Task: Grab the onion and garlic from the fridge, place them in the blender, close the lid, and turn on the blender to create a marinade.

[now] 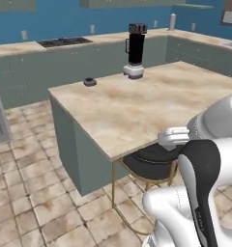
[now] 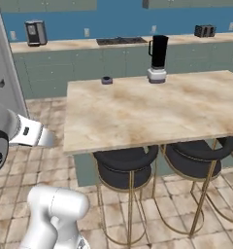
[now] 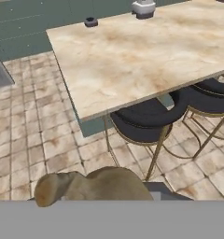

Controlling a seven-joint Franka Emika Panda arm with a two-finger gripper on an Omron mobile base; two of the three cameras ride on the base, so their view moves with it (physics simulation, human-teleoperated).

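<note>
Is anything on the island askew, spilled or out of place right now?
Nothing spilled or tipped. The blender stands upright at the island's far edge, and its lid lies off the jar on the top, to its left and apart from it, as expected before loading.

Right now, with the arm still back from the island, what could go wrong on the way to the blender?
The gripper is shut on the garlic, a small lump that could slip during the carry. The blender stands at the island counter's far edge, a long reach, with stools along the near side that the base might bump. The lid lies on the counter beside the blender, so a low sweep could knock it off.
</note>
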